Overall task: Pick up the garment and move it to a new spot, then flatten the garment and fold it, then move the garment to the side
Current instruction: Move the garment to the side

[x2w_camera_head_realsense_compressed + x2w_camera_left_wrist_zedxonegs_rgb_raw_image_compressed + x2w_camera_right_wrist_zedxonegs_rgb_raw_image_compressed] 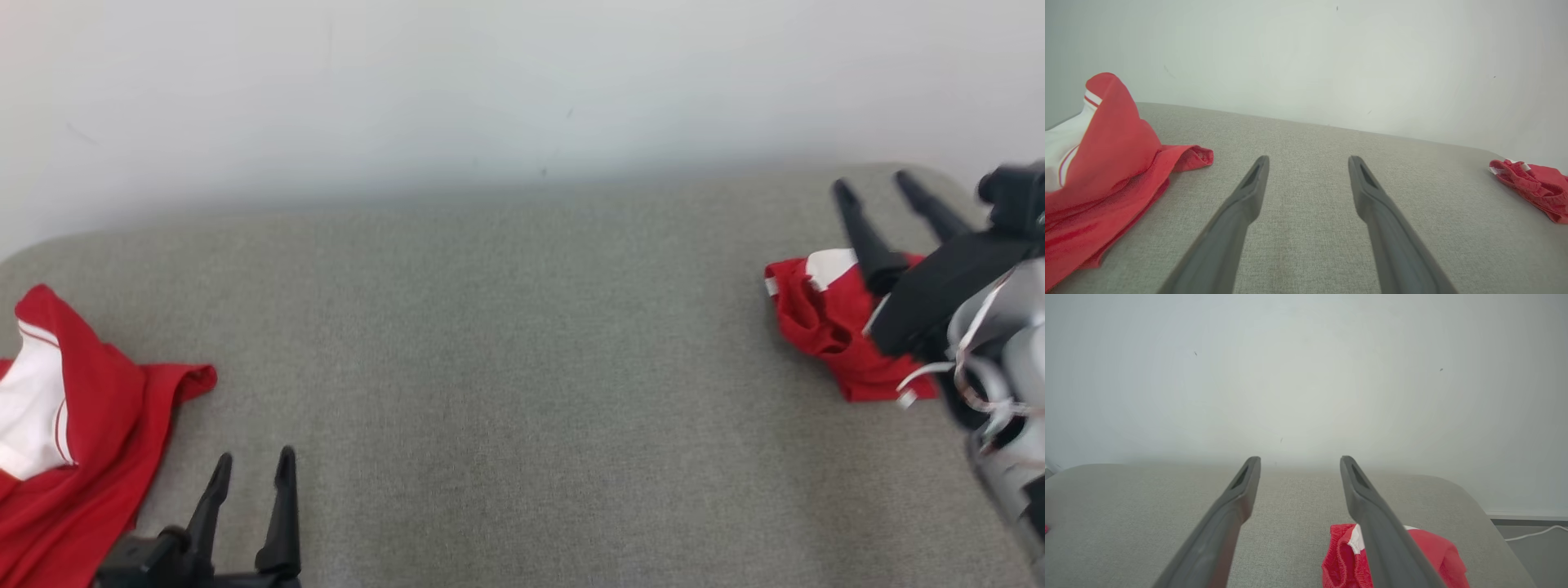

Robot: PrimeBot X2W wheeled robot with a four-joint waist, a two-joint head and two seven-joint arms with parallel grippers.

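At the left edge of the grey fabric-covered tabletop (pixel 522 367) lies a loose red-and-white garment (pixel 82 408), rumpled and partly spread, running off the head view at the left and at the near edge. One red flap of it stands up in a peak, with a white panel trimmed in thin red stripes beside it, and a sleeve or hem reaches out toward the middle of the top. In the left wrist view the same garment (pixel 1114 163) shows at the left of the fingers.

Just to its right, near the front edge, the left gripper (pixel 254 459) hovers over bare fabric with its two dark fingers spread wide and nothing between them (pixel 1308 160).

The middle of the top is plain grey cloth, backed by a pale wall (pixel 522 82).

Near the far right corner sits a small folded red garment (pixel 816 318), a compact bundle with a white patch showing at its far side. The right gripper (pixel 872 182) is over it, fingers pointing toward the wall and set wide apart, gripping nothing (pixel 1300 459). One finger crosses in front of the bundle (pixel 1437 551); whether it touches the cloth I cannot tell.
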